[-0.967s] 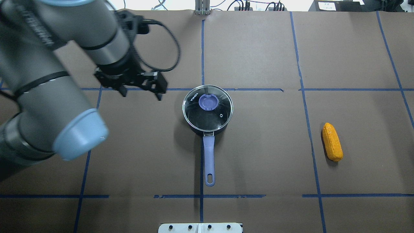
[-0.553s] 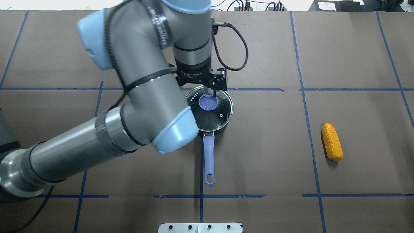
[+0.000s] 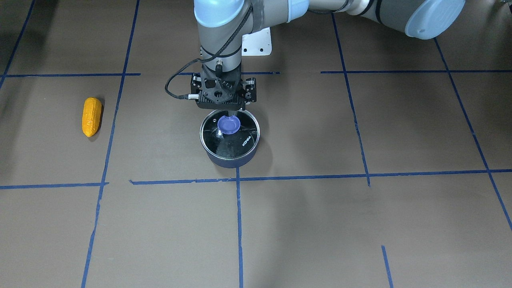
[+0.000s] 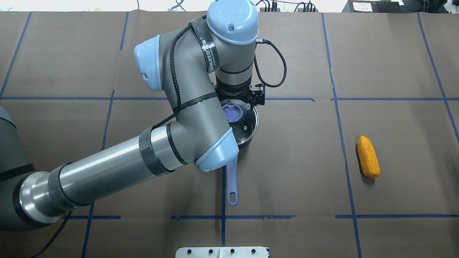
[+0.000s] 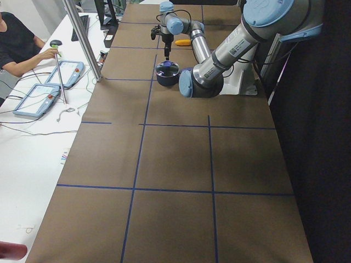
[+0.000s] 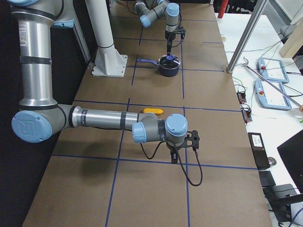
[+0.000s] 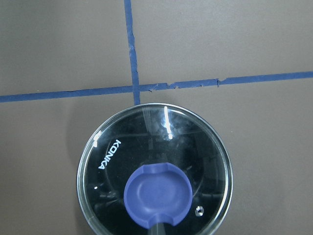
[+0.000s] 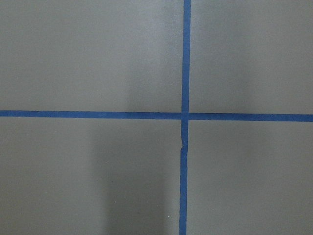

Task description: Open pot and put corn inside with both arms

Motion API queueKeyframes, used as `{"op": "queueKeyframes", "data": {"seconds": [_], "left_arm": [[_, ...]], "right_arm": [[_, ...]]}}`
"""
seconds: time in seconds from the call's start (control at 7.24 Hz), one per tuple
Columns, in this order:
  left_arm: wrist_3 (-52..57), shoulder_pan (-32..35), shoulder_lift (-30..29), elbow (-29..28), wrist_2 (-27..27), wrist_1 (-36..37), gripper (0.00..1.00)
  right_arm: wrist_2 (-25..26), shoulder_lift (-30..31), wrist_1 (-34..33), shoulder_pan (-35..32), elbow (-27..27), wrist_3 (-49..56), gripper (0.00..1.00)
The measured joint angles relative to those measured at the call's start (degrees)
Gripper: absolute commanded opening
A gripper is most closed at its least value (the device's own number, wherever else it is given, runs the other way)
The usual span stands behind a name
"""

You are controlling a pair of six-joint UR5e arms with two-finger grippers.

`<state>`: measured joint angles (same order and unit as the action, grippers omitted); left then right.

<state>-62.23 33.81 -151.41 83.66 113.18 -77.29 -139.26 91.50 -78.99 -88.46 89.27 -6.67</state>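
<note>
Front-facing view: the pot (image 3: 230,161) stands on the table (image 3: 360,224) with its lid (image 3: 245,140) seated. The left claw (image 3: 229,115) hangs plumb over it, tips at the knob (image 3: 229,125), and its black body hides the pot's 12 o'clock side. How wide the jaws stand, and whether they grip the knob, cannot be told. The corn (image 3: 91,117) lies flat at the pot's 9 o'clock, well apart, with one line of the blue tape (image 3: 304,177) between them. A white base plate (image 3: 258,40) shows at 12 o'clock behind the arm. Overhead view: the left arm (image 4: 179,118) comes in from 8 o'clock and covers the pot's 9 o'clock half. The handle (image 4: 232,186) points to 6 o'clock, its root under the elbow cap. The corn lies at the pot's 3 o'clock. Exterior left view: an operator (image 5: 16,41) sits at 10 o'clock beside two pendants (image 5: 35,99), off the table. Exterior right view: the right arm (image 6: 102,118) lies low over the table, and the right claw (image 6: 175,156) points down by a tape crossing, well apart from the pot at 12 o'clock. The corn shows just past the forearm. This claw's opening cannot be told. Left wrist view: the lid fills the 6 o'clock half, with a tape crossing at its 12 o'clock. One grey finger (image 7: 157,229) tip is at the knob's 6 o'clock edge. Right wrist view: table and a tape crossing only.
</note>
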Motion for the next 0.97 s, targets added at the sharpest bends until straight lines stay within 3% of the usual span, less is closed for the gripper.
{"op": "queueKeyframes", "data": {"seconds": [0.97], "left_arm": [[-3.0, -0.9, 0.7, -6.9, -0.1, -7.6, 1.0]], "right_arm": [[-0.2, -0.5, 0.2, 0.3, 0.0, 0.0, 1.0]]}}
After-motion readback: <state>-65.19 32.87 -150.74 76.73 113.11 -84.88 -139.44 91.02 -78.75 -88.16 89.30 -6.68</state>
